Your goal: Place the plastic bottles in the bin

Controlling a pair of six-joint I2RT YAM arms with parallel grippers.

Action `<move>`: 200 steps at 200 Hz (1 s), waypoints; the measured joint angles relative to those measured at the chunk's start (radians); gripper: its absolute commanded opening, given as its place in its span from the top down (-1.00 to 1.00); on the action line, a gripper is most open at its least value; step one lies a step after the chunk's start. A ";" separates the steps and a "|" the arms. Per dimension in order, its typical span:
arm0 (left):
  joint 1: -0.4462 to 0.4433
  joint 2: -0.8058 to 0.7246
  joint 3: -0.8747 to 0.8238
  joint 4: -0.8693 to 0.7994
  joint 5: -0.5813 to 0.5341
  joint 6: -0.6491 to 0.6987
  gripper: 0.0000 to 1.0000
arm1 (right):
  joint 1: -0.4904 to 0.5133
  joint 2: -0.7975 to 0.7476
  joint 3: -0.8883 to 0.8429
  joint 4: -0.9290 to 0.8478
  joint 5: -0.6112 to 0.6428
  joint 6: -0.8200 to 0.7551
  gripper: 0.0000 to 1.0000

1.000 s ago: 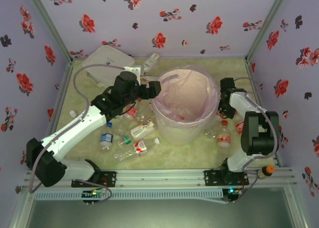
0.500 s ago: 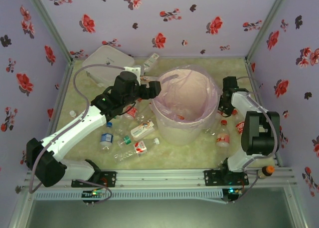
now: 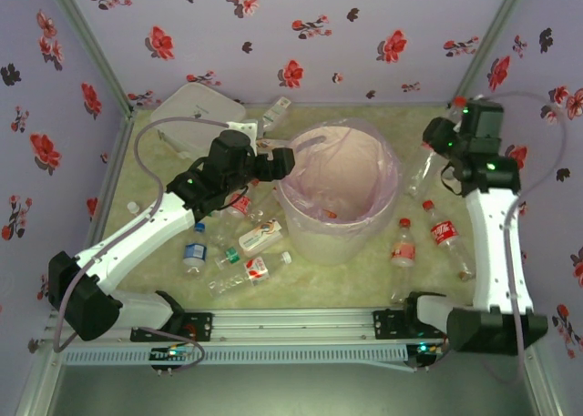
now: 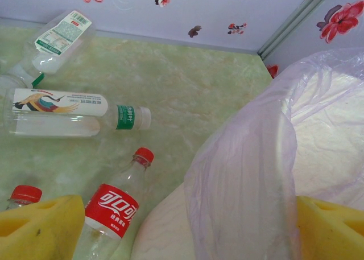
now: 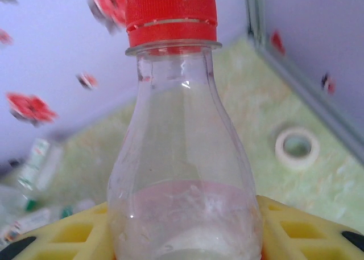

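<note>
The bin (image 3: pixel 303 225) stands mid-table, a pale bucket lined with a pink bag (image 4: pixel 256 157). My right gripper (image 3: pixel 440 140) is raised at the bin's right, shut on a clear plastic bottle (image 5: pixel 182 157). Its red cap (image 3: pixel 459 100) points toward the back wall, and the yellow pads (image 5: pixel 296 226) press both sides of its body. My left gripper (image 3: pixel 279 162) hangs open at the bin's left rim, nothing between its pads (image 4: pixel 40 226). Loose bottles lie left of the bin (image 3: pixel 260 239), (image 3: pixel 193 252), (image 4: pixel 108 211) and right of it (image 3: pixel 404 244), (image 3: pixel 447 238).
A flat white lidded box (image 3: pixel 196 111) sits at the back left. A roll of tape (image 5: pixel 297 146) lies on the table near the back right corner. Flowered walls close in the table on three sides.
My right gripper has shut on a bottle beside the bin and risen with it up and toward the back right. The left arm has not moved.
</note>
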 measured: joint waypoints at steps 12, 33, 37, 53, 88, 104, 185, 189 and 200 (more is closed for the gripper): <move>0.000 0.000 0.000 0.000 0.000 0.000 -0.84 | 0.000 -0.041 0.064 -0.001 0.017 -0.003 0.40; 0.000 0.000 0.000 0.000 0.000 0.000 -0.84 | 0.001 -0.077 0.175 0.004 0.010 -0.011 0.46; 0.000 0.000 0.000 0.000 0.000 0.000 -0.84 | 0.005 -0.079 0.196 0.003 0.001 -0.013 0.47; 0.000 0.001 0.000 0.000 0.000 0.000 -0.84 | 0.050 -0.064 0.278 0.005 -0.034 -0.022 0.51; 0.000 0.009 0.000 0.009 0.000 -0.002 -0.84 | 0.326 0.034 0.396 -0.006 -0.048 -0.087 0.56; 0.000 0.018 0.000 0.011 0.000 -0.003 -0.84 | 0.451 0.091 0.403 -0.036 -0.005 -0.127 0.62; -0.001 0.035 0.012 0.016 -0.008 -0.012 -0.84 | 0.753 0.354 0.412 -0.326 0.155 -0.203 0.90; -0.001 0.035 0.012 0.016 -0.008 -0.012 -0.84 | 0.753 0.361 0.406 -0.335 0.154 -0.203 0.91; -0.001 0.035 0.012 0.016 -0.008 -0.012 -0.84 | 0.753 0.371 0.383 -0.352 0.151 -0.202 0.93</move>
